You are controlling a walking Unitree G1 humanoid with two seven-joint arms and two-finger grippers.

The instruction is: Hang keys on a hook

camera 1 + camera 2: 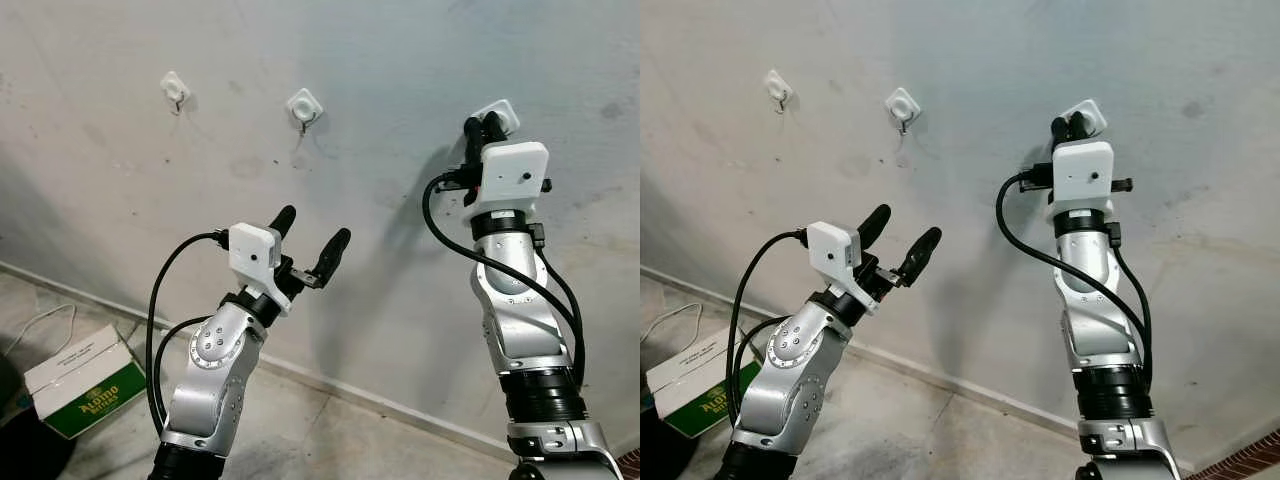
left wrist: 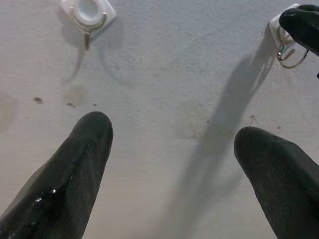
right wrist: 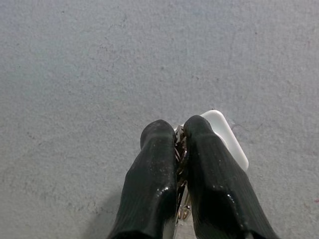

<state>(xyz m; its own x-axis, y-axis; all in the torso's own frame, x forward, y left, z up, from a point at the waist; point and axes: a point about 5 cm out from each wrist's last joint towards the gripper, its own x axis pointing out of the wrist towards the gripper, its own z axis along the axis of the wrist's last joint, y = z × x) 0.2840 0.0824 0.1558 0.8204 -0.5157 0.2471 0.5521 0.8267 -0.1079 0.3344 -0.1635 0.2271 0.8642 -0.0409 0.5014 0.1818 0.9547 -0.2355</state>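
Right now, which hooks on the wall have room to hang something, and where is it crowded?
The left hook and the middle hook both look bare, with plain wall between them. The left gripper hangs open below them. The right hook is crowded: the right gripper is shut on the keys right against it.

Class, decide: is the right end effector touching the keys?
Touching. Right wrist view: the right end effector pinches the metal keys between its fingers.

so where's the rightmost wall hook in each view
left eye view: rightmost hook, upper right, behind the right end effector.
right eye view: upper centre-right.
left wrist view: top right corner.
right wrist view: beside the fingertips.
Shared landmark: the right end effector at the hook.
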